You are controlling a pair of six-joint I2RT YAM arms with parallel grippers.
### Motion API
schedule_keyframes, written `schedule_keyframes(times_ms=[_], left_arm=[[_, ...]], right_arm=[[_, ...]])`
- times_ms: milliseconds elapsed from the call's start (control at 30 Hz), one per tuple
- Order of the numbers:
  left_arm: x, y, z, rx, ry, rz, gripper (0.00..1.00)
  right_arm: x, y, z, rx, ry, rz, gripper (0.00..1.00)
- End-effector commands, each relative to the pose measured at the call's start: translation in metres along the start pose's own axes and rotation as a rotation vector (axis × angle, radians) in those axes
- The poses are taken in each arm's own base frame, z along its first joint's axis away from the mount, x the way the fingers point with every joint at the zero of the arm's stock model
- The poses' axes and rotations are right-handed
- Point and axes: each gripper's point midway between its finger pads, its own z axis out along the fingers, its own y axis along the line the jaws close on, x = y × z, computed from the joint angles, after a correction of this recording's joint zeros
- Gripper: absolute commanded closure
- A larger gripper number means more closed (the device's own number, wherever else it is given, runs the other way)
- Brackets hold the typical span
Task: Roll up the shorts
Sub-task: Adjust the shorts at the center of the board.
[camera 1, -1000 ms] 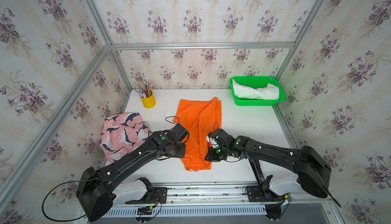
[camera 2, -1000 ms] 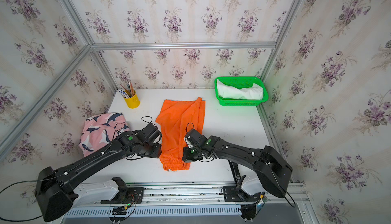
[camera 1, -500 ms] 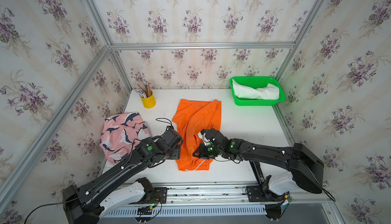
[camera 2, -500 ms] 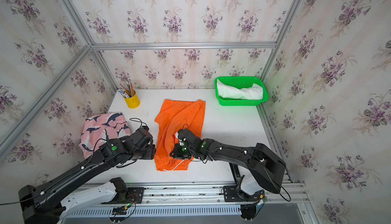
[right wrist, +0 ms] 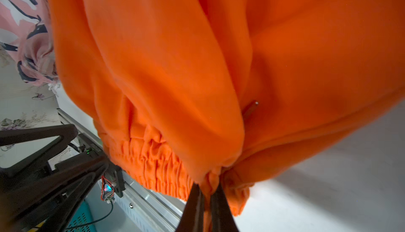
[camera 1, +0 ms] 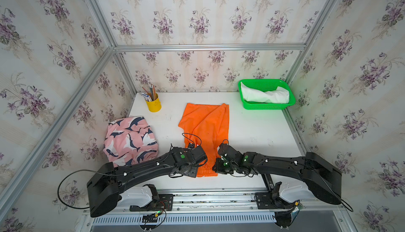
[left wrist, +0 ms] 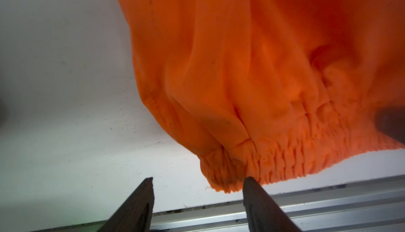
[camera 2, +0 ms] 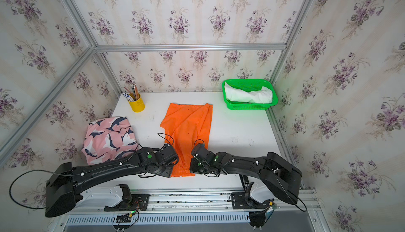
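Floral wallpaper (camera 1: pixel 197 22) (purple), white table (camera 1: pixel 252 132).

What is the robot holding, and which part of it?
The right pincer pinches the bright orange cloth shorts by their gathered waistband; the left pincer is open, holding nothing.

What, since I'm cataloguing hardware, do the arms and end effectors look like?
The left arm and right arm are matte black, with boxy shoulders on white bases, small white clips, green lights near the wrists and looping black cables. The left end effector and right end effector each have two slim, dark, tapering fingers.
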Motion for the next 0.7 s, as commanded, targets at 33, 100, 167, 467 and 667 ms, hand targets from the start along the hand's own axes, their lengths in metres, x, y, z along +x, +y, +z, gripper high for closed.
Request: schedule_keyframes(times_ms=[33, 100, 167, 467, 667], left_arm=[[0.016, 0.007, 0.025, -0.082, 0.095, -0.057, 0.4], [0.027, 0.015, 0.036, -0.132, 0.143, -0.065, 0.46], [0.033, 0.02, 0.041, -0.154, 0.161, -0.078, 0.5], [0.008, 0.039, -0.01, -0.207, 0.026, -0.085, 0.46], [-0.011, 0.031, -0.05, -0.195, -0.029, -0.057, 0.46]], right_arm=[[0.009, -0.02, 0.008, 0.048, 0.029, -0.001, 1.0], [0.015, -0.032, 0.012, 0.076, 0.043, 0.006, 1.0], [0.018, -0.044, 0.013, 0.104, 0.042, 0.016, 1.0], [-0.008, -0.005, -0.027, 0.059, -0.043, -0.07, 0.69], [-0.055, 0.005, -0.048, 0.096, -0.087, -0.144, 0.65]])
